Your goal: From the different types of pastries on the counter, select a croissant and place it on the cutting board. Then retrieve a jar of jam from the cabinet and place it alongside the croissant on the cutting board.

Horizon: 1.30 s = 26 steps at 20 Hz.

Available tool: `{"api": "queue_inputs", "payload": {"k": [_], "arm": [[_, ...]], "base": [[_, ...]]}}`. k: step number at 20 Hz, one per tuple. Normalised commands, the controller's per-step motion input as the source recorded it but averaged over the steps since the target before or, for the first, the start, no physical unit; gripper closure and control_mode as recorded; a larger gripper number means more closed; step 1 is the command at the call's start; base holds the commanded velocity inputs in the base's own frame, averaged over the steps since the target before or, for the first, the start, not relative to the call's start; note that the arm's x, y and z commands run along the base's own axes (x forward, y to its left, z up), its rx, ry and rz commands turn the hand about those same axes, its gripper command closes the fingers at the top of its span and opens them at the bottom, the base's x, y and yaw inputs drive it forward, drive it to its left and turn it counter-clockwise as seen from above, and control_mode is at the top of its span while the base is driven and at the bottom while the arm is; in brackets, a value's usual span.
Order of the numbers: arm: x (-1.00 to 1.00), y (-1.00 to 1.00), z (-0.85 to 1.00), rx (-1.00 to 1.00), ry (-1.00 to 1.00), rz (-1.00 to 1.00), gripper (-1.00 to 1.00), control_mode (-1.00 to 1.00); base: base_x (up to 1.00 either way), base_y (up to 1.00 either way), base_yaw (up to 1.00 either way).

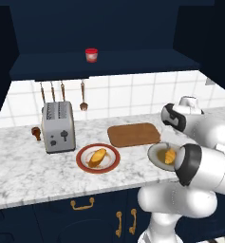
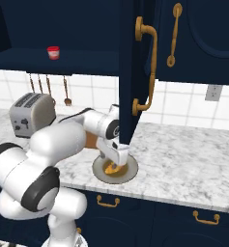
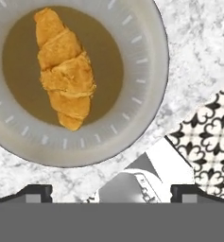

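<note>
The croissant [image 3: 66, 68], a darker orange-brown curved pastry, lies on a grey plate [image 3: 146, 71] near the counter's front edge. My gripper [image 3: 112, 194] hovers open above the plate's rim, fingertips [image 3: 34, 191] wide apart and touching nothing. From the right base view the gripper [image 2: 114, 163] hangs close to the croissant [image 2: 111, 169]. The larger pale yellow pastry [image 1: 98, 156] rests on a red-rimmed plate [image 1: 83, 165]. Between the two plates and further back lies the bare cutting board [image 1: 134, 134]. The jar of jam [image 1: 91, 55] stands on the navy cabinet shelf [image 1: 133, 62].
A silver toaster [image 1: 58, 127] stands left on the marble counter [image 1: 28, 171], with a small brown grinder [image 1: 36, 133] beside it. Utensils [image 1: 83, 97] hang on the tiled wall. An open cabinet door [image 2: 133, 72] with a gold handle juts out just right of my arm.
</note>
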Motion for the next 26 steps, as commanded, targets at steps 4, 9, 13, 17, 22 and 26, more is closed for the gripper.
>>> {"api": "queue_inputs", "payload": {"k": [4,9,13,17,22,26], "arm": [[0.01,0.0,-0.39,-0.04,0.0,-0.1,-1.0,-1.0],[0.15,0.0,-0.24,-0.03,0.0,-0.09,-1.0,-1.0],[0.41,0.0,-0.17,-0.01,0.0,-0.05,-1.0,-1.0],[0.51,0.0,-0.16,0.0,0.0,-0.02,-1.0,-1.0],[0.39,0.0,-0.22,-0.01,0.0,0.0,-1.0,-1.0],[0.17,-0.05,-0.27,-0.04,0.0,-0.01,-1.0,-1.0]], "base": [[0.0,0.0,0.0],[0.0,0.0,0.0],[0.0,0.0,0.0],[0.0,0.0,0.0],[0.0,0.0,0.0],[0.0,0.0,0.0]]}}
